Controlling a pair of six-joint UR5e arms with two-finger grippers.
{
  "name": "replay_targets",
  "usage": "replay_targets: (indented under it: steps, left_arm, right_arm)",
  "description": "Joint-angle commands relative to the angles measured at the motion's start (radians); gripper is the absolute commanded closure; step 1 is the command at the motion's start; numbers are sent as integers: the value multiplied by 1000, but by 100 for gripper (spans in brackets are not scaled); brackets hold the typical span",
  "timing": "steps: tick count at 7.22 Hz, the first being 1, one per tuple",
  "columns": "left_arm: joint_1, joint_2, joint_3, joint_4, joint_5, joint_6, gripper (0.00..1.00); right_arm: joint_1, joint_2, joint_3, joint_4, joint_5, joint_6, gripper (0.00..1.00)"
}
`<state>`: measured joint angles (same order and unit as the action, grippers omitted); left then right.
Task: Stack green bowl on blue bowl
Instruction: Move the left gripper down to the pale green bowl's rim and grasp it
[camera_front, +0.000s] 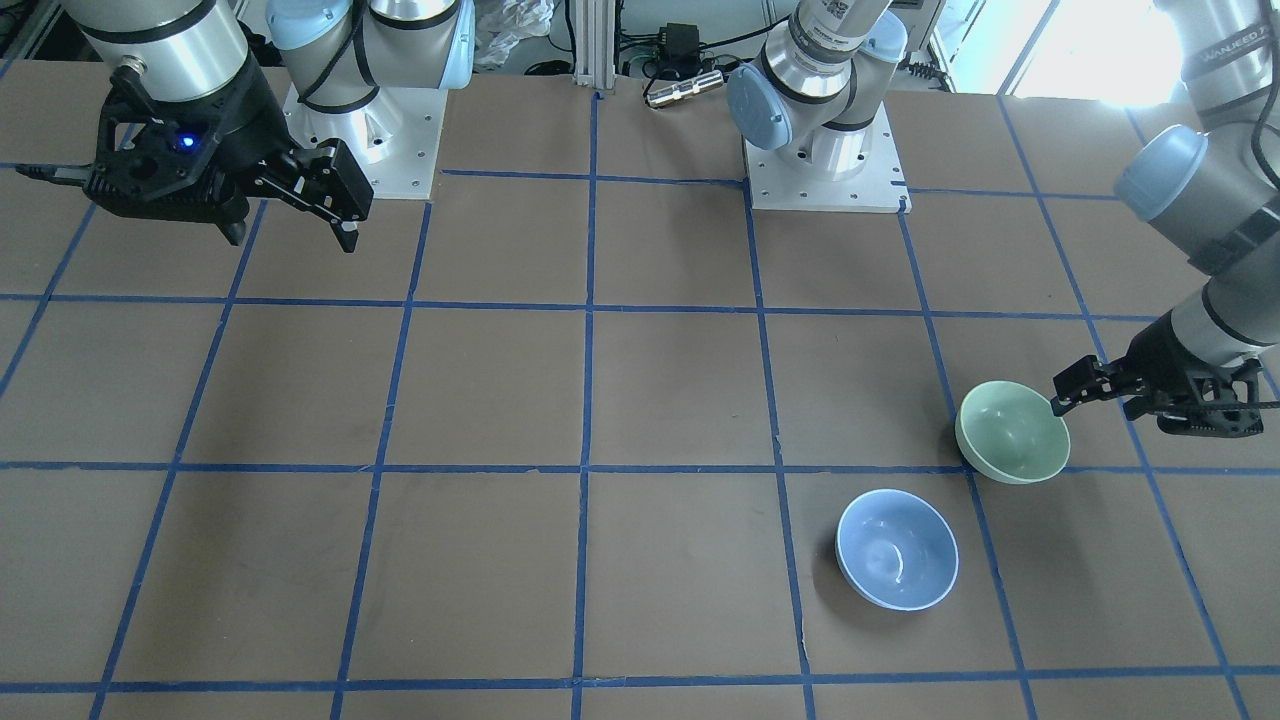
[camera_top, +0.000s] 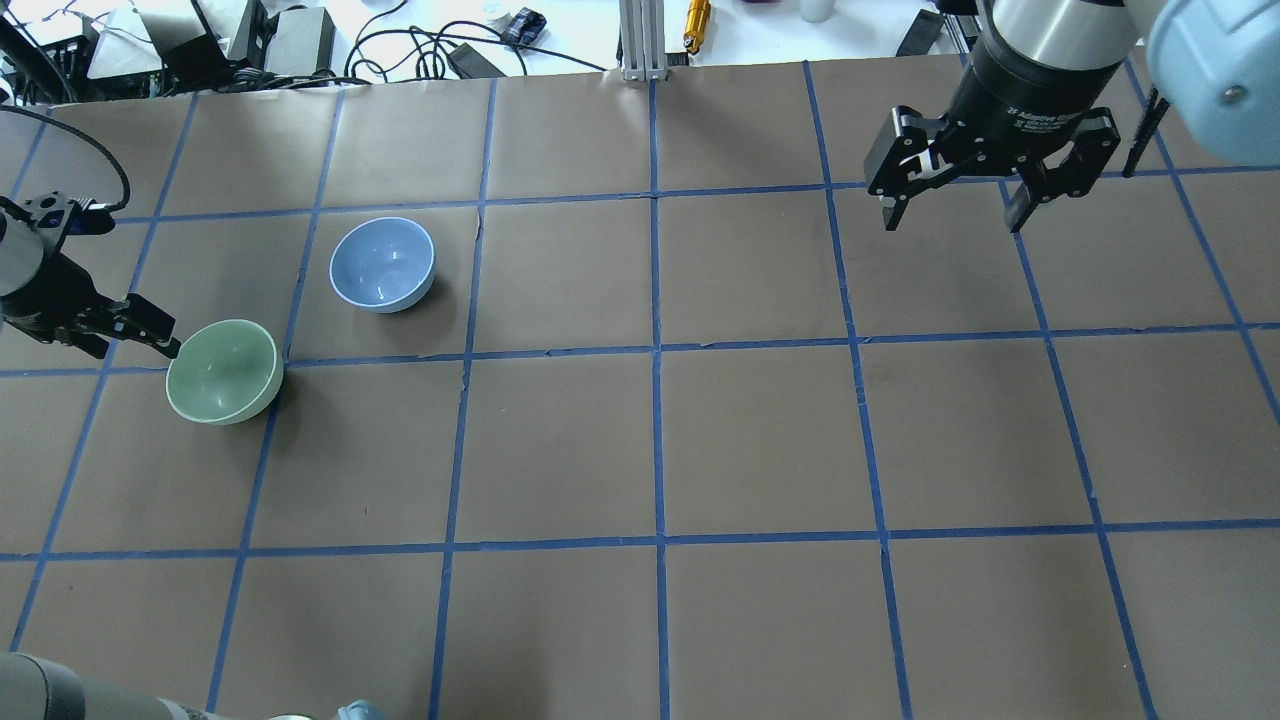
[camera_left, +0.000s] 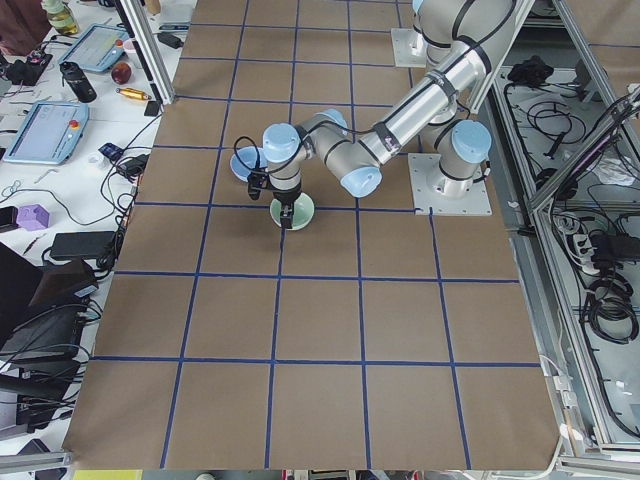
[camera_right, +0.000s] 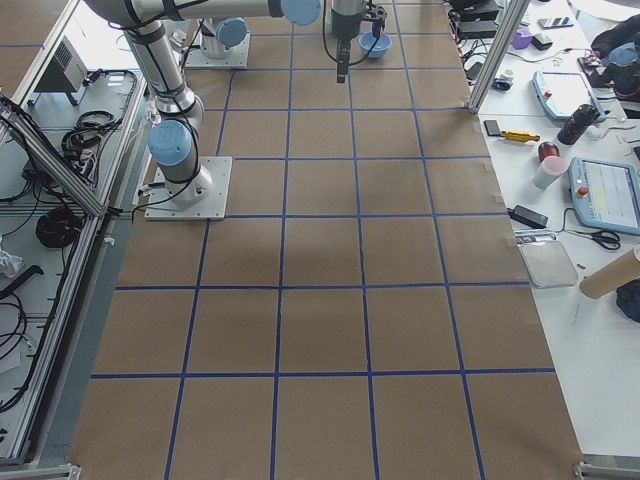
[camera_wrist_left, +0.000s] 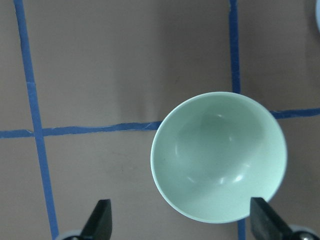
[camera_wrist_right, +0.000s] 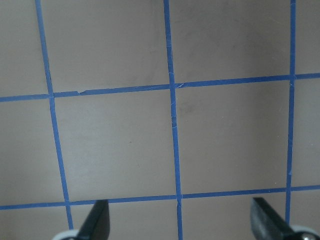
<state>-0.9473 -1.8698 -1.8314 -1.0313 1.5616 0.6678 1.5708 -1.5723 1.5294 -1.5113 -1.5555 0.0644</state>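
The green bowl (camera_front: 1012, 432) stands upright on the table, also in the overhead view (camera_top: 222, 371) and the left wrist view (camera_wrist_left: 219, 156). The blue bowl (camera_front: 897, 549) stands a short way from it, apart and empty, also in the overhead view (camera_top: 382, 264). My left gripper (camera_front: 1120, 415) is open and hangs just beside the green bowl, its fingertips higher than the rim. In the left wrist view the bowl lies ahead of the spread fingers (camera_wrist_left: 100, 222). My right gripper (camera_top: 950, 215) is open and empty, high over the far other side of the table.
The brown table (camera_top: 650, 450) carries a grid of blue tape lines. The arm bases (camera_front: 825, 160) are bolted on at the robot's edge. Cables and small tools (camera_top: 420, 40) lie beyond the far edge.
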Motion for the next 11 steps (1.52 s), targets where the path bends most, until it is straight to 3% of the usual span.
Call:
replay_targets:
  steps: [1,3,4,5,6,7,11]
  left_arm:
    - [5,-77,-8,85,-20,3,4]
    - [5,-83,-26,85,-20,4,4]
    - [16,-83,-37,85,-20,9,14]
    - [24,-81,-38,82,-21,66,50]
    - [24,-81,-38,76,-21,84,74]
    - [25,-81,-37,71,-23,87,89]
    - [28,-59,-28,50,-54,92,100]
  right_arm:
    - [0,0,0,-1,0,0,0]
    - [0,0,2,0,0,0,0]
    - [0,0,0,-1,0,0,0]
    - [0,0,0,0,0,0,0]
    - [0,0,0,-1,0,0,0]
    - [0,0,0,-1,0,0,0]
    - [0,0,0,0,0,0,0]
